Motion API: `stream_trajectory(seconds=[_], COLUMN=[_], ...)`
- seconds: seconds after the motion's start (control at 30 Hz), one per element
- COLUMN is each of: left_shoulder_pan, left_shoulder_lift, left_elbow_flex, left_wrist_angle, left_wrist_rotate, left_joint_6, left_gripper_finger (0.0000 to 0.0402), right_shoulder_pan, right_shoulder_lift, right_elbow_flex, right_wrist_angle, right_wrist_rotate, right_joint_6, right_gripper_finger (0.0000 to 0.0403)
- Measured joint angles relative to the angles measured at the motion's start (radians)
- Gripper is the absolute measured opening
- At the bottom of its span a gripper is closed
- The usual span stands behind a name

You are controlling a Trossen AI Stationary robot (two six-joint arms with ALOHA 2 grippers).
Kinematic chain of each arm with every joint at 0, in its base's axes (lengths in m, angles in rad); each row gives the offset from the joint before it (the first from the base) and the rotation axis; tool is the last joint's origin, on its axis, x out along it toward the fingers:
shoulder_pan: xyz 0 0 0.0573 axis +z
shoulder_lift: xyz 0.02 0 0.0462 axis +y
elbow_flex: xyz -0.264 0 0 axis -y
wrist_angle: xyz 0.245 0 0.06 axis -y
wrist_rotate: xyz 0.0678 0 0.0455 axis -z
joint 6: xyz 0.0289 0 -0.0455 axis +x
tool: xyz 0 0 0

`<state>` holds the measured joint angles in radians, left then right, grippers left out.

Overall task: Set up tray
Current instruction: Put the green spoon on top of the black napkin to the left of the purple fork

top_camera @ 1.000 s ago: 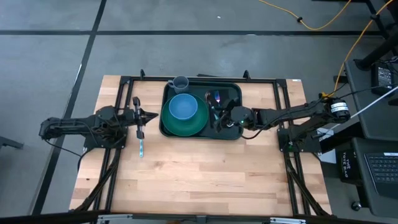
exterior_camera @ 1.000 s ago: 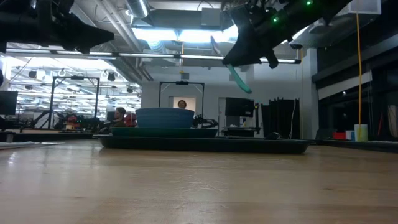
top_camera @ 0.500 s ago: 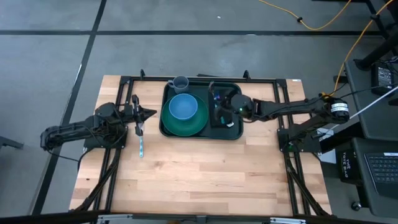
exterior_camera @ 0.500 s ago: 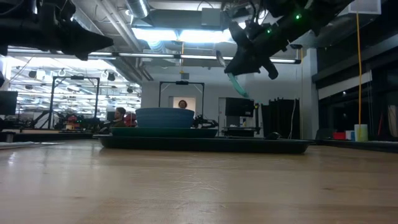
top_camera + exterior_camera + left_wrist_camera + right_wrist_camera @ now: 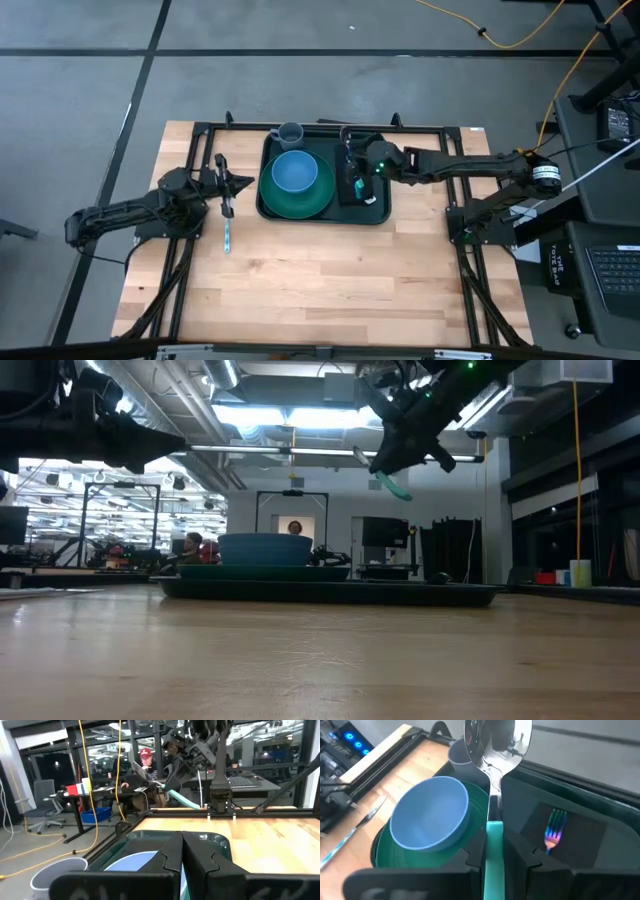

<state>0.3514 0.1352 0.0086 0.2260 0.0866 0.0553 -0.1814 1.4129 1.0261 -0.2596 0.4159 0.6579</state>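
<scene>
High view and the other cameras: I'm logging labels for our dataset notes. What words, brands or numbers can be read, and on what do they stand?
White lettering on the dark case beside the table, high view: too small to read.
Tray, blue bowl, cup: no text visible.
Spoon held in the right gripper: no text visible.
No other text is legible in any view.

Bowl on plate in tray; cup seemingly behind.
</scene>
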Motion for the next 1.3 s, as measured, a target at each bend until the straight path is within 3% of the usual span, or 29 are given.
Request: stream_trajectory(seconds=[0.2, 0.43, 0.6, 0.8, 1.3], left_shoulder_pan=[0.005, 0.005, 0.005, 0.005, 0.005], left_shoulder_lift=[0.000, 0.002, 0.002, 0.002, 0.002], left_elbow_flex=[0.000, 0.000, 0.000, 0.000, 0.000], left_wrist_angle=[-0.004, -0.013, -0.016, -0.022, -0.055], left_wrist_rotate=[0.003, 0.003, 0.002, 0.002, 0.001], left_joint_6=[-0.009, -0.008, -0.009, -0.008, -0.008], left_gripper_finger=[0.0005, 0.0006, 0.0006, 0.0006, 0.0006], right_shoulder_pan=[-0.010, -0.078, -0.128, -0.173, -0.187], right_shoulder_lift=[0.073, 0.301, 0.453, 0.549, 0.607], right_elbow_flex=[0.126, 0.409, 0.539, 0.572, 0.555], right_wrist_angle=[-0.166, -0.519, -0.610, -0.621, -0.612], right_wrist_rotate=[-0.023, -0.129, -0.235, -0.304, -0.250], right_joint_6=[0.072, 0.179, 0.179, 0.209, 0.337], right_gripper_finger=[0.0047, 0.0047, 0.0047, 0.0047, 0.0047])
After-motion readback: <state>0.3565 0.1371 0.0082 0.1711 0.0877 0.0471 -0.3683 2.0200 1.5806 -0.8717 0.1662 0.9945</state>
